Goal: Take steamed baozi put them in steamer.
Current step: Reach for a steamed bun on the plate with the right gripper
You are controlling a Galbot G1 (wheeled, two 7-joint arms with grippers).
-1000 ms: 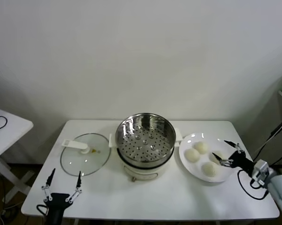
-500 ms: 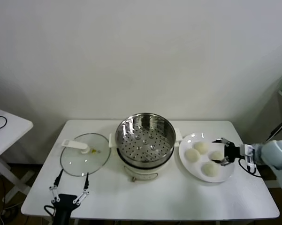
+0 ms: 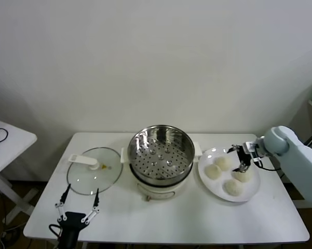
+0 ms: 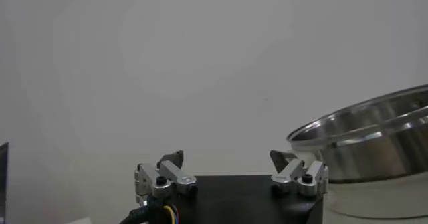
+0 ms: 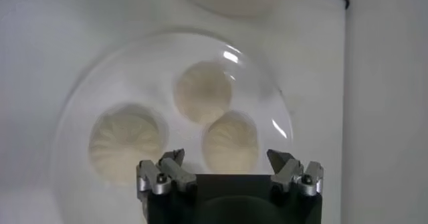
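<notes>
Four cream-white baozi lie on a white plate (image 3: pixel 206 156) right of the steamer: one (image 3: pixel 213 171) nearest the steamer, one (image 3: pixel 222 162) behind it, one (image 3: pixel 243 175) under my right gripper and one (image 3: pixel 232 187) at the front. My right gripper (image 3: pixel 241 157) is open and empty, hovering just above the plate. In the right wrist view the open gripper (image 5: pixel 227 160) sits over one baozi (image 5: pixel 230 142), with two more (image 5: pixel 202 93) (image 5: pixel 127 142) beyond. The shiny steamer (image 3: pixel 160 153) stands mid-table, with nothing on its perforated floor. My left gripper (image 3: pixel 78 206) is open and empty at the table's front left.
A round glass lid (image 3: pixel 93 172) with a white handle lies left of the steamer. The steamer's rim (image 4: pixel 374 135) shows in the left wrist view beyond the open left gripper (image 4: pixel 227 158). A second white table (image 3: pixel 8 142) stands far left.
My right gripper moved from the table's right edge inward and back, over the plate's right-hand baozi. My left gripper rose slightly at the front left.
</notes>
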